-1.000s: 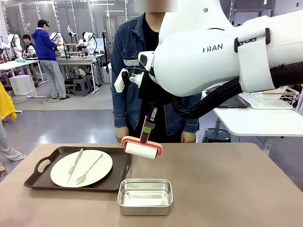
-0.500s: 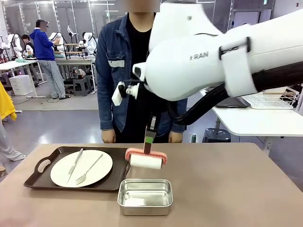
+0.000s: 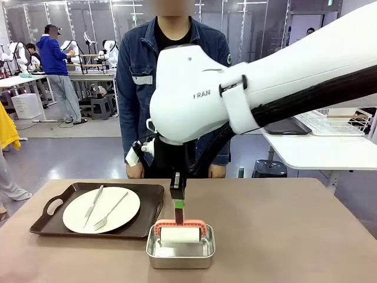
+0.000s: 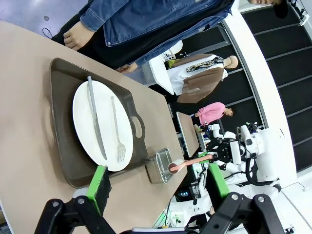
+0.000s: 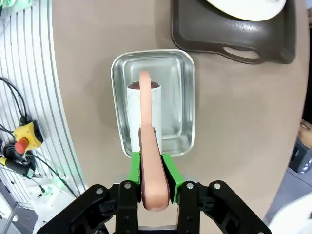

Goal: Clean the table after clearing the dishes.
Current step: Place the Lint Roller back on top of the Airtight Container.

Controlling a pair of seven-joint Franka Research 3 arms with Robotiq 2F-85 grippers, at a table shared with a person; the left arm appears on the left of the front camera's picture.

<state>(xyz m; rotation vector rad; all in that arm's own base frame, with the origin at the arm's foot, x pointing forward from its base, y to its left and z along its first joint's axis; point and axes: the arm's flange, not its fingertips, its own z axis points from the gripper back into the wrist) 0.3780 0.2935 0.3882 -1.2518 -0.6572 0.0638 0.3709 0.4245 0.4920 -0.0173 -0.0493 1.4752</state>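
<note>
Pink roller point(image 3: 178, 234) coming down into steel pan point(image 3: 180, 262), so you're probably parking it. Right gripper point(image 5: 151, 163) pinching handle point(image 5: 148, 161), left gripper point(image 4: 158, 183) spread, empty. Dishes point(image 3: 73, 215) sitting left of pan on table point(image 3: 283, 230).

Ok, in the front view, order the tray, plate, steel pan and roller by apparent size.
1. tray
2. plate and steel pan: about alike; the pan sits nearer the camera, so I won't rank them.
3. roller
</note>
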